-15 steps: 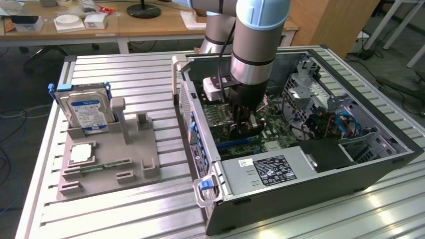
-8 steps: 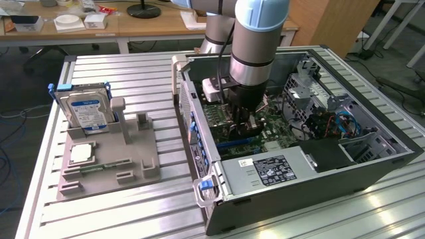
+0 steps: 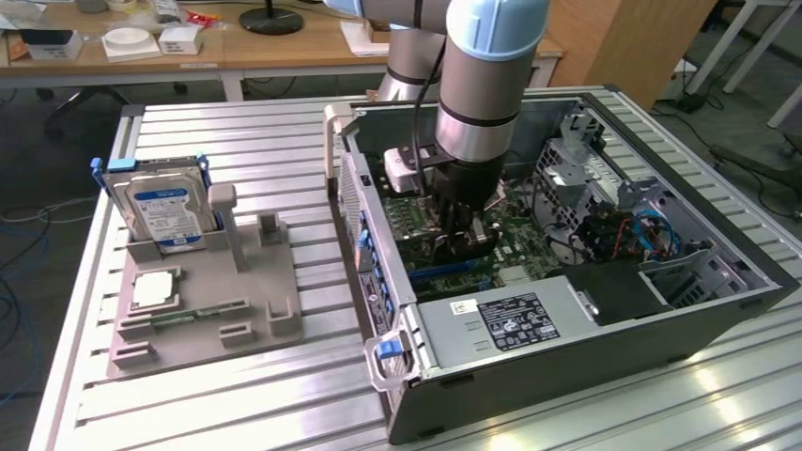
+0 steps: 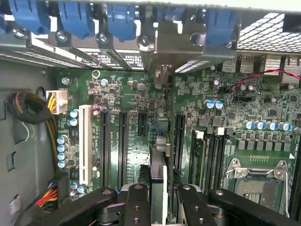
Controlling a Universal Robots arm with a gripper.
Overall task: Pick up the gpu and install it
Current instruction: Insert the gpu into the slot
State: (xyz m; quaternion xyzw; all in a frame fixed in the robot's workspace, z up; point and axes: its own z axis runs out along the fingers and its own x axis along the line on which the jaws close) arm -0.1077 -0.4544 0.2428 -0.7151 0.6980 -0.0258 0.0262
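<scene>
GPU (image 4: 159,183): the card stands on edge inside the open computer case (image 3: 701,310), gripped between the 2 fingers of the pincer (image 4: 159,200), which is clenched on its upper edge. In the wrist view the card is seen edge-on, running from the pincer toward the rear bracket area, its pale metal end (image 4: 162,141) above the green motherboard (image 4: 197,127). It sits between 2 of the long black expansion slots (image 4: 123,146); whether its connector edge has entered a slot cannot be determined.

Handling judgement: the card is thin, stiff and light, but fragile. Its flat faces carry components and its lower edge carries contacts, so the proper hold is across the thickness at the top edge, near mid-length, as shown. A hold off centre would probably tilt it during seating.

In the exterior view the arm (image 3: 483,85) reaches straight down into the case. On the surface (image 3: 251,395) beside it, a grey fixture (image 3: 207,310) holds a hard drive (image 3: 161,209) upright.
</scene>
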